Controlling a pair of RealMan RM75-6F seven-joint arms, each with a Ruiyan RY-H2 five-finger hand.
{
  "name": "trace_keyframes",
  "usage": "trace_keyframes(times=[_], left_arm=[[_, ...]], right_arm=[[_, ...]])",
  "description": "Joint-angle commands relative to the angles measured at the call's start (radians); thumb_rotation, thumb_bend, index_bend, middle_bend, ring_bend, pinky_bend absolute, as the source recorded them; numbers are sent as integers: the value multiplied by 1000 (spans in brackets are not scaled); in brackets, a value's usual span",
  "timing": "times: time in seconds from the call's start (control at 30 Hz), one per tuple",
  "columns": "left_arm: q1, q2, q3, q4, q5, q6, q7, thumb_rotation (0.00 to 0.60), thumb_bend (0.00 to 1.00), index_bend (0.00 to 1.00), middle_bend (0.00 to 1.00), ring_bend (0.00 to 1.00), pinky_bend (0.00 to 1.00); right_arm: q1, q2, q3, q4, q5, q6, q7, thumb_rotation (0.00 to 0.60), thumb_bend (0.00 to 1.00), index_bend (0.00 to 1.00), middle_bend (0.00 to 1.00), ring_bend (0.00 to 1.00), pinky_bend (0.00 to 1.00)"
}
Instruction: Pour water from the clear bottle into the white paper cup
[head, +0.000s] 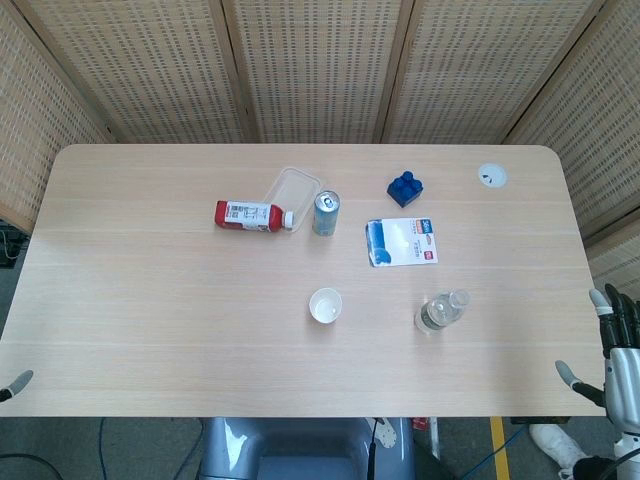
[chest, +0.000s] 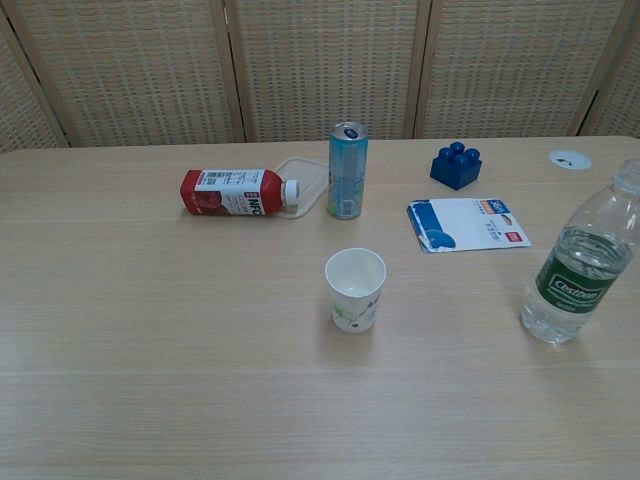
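Observation:
The clear bottle (head: 441, 312) (chest: 583, 259) with a green label stands upright on the table, right of centre, and looks uncapped and part full. The white paper cup (head: 325, 305) (chest: 355, 288) stands upright and empty near the middle front. My right hand (head: 617, 358) shows only in the head view, off the table's right front corner, fingers apart and holding nothing, well right of the bottle. Only a fingertip of my left hand (head: 14, 384) peeks in at the table's left front edge. The chest view shows neither hand.
A red bottle (head: 251, 215) (chest: 238, 192) lies on its side beside a clear plastic tray (head: 296, 187). A light blue can (head: 326, 213) (chest: 347, 170) stands behind the cup. A blue-white packet (head: 402, 241) (chest: 467, 222), a blue brick (head: 405, 188) (chest: 456, 165) and a white table grommet (head: 491, 176) lie further back.

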Motion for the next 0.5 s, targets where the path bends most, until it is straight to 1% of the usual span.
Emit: trace_keyframes(times=[0.03,0.17,0.27,0.37,0.43,0.5], left_arm=[[1,-1,1,1,2,1,-1,600,108,0,0,0,0],[1,-1,1,3,1,0,-2,600,108,0,0,0,0],[-2,-2,0,3,-1,-4,-3,600,109,0,0,0,0],[-3,-3,-1,3,-2,-7,0,600,105,0,0,0,0],[-7,-1,-1,0,-4,-15,1,600,95,0,0,0,0],[-10,3,-4,-7,-4,-16,-4,600,91,0,0,0,0]], right_arm=[[1,1,0,1,3,-4,4,600,0,0,0,0,0],[6,2,1,9,2,-12,20,600,0,0,0,0,0],[20,1,5,30,2,-33,60,600,0,0,0,0,0],[43,8,15,56,36,-86,143,600,0,0,0,0,0],[69,19,31,83,82,-149,239,600,0,0,0,0,0],[102,30,41,126,122,-235,358,600,0,0,0,0,0]])
